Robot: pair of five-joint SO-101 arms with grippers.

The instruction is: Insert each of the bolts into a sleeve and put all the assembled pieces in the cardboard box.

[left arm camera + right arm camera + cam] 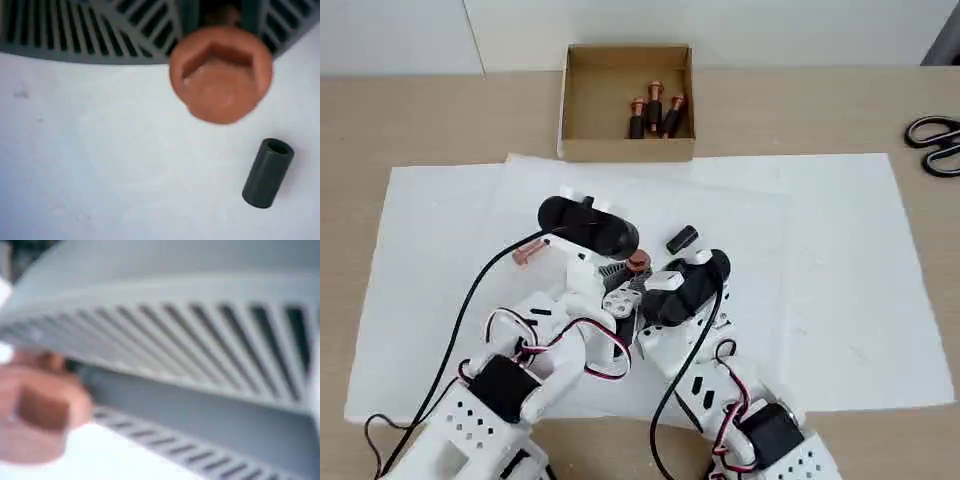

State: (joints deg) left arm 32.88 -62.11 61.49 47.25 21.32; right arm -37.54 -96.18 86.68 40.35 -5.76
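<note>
The wooden table (380,110) fills the frame, with pale panels (770,25) behind its far edge. A white paper sheet (840,300) covers its middle, likely so small parts show up. The left arm (520,370) and right arm (720,370) rise from the bottom edge and meet at centre, close enough to work on one piece together. The cardboard box (625,150) waits at upper centre, three assembled pieces (655,110) in its right half. Scissors (932,143) lie at the right edge. The left gripper (623,268) has its ribbed fingers (100,30) closed on a bolt (220,75), head up, which I judge ready for a sleeve. The right arm's grip I cannot tell. A spare bolt (530,252) lies left of centre, and a loose sleeve (682,239) lies just right of the held bolt.
</note>
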